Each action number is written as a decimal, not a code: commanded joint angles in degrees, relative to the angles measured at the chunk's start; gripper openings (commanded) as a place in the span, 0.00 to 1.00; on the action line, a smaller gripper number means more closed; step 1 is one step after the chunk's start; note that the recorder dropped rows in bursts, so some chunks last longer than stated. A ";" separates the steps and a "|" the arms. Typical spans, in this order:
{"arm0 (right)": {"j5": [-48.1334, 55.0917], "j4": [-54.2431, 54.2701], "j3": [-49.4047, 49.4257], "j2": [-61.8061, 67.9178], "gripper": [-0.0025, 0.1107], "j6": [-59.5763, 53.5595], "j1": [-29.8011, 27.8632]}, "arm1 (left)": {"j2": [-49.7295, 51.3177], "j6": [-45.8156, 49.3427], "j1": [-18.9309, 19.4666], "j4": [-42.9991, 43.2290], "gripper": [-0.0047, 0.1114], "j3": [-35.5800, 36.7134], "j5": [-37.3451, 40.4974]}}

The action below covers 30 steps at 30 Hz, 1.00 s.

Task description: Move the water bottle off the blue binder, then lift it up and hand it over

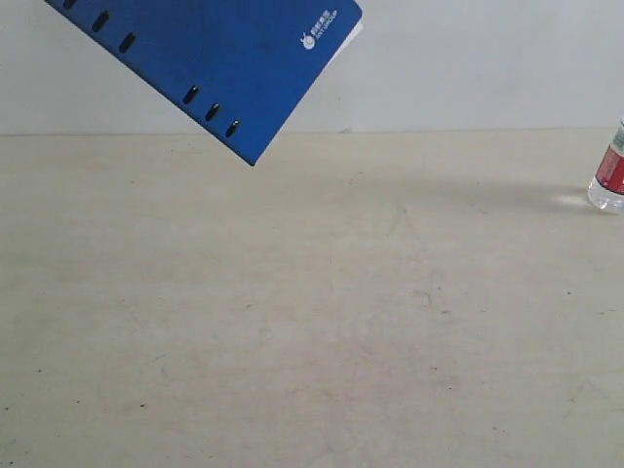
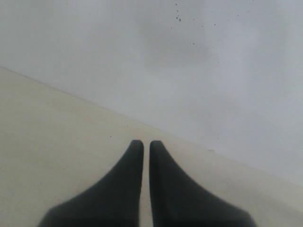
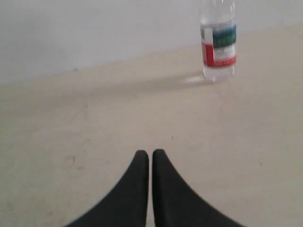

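The blue binder (image 1: 219, 54) shows at the top left of the exterior view, tilted, with slots along its spine edge and a small white logo. The water bottle (image 1: 609, 175) stands upright on the beige table at the far right edge, apart from the binder; only its lower part with the red label shows there. In the right wrist view the water bottle (image 3: 218, 45) stands well ahead of my right gripper (image 3: 150, 153), which is shut and holds nothing. My left gripper (image 2: 146, 144) is shut over bare table, facing the wall. Neither gripper appears in the exterior view.
A beige table (image 1: 312, 312) with faint scuffs fills most of the exterior view. A pale grey wall (image 1: 468, 58) rises along its far edge.
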 commanded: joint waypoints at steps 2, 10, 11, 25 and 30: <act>5.63 1.41 0.36 -0.20 0.02 -2.23 -3.42 | -0.48 -0.23 -0.05 -0.58 0.08 0.19 -0.54; -0.77 14.61 0.36 -0.20 0.02 -27.23 -11.46 | -0.37 -0.23 -0.05 -0.58 0.08 0.19 -0.61; 1.90 14.32 0.36 -0.20 0.02 -26.77 -11.46 | -0.37 -0.23 -0.05 -0.58 0.08 0.19 -0.61; 1.49 15.03 0.36 -0.20 0.02 -25.41 -11.10 | -0.37 -0.23 -0.05 -0.58 0.08 0.19 -0.61; 1.49 15.03 0.36 -0.20 0.02 -25.41 -11.10 | -0.37 -0.23 -0.05 -0.58 0.08 0.19 -0.81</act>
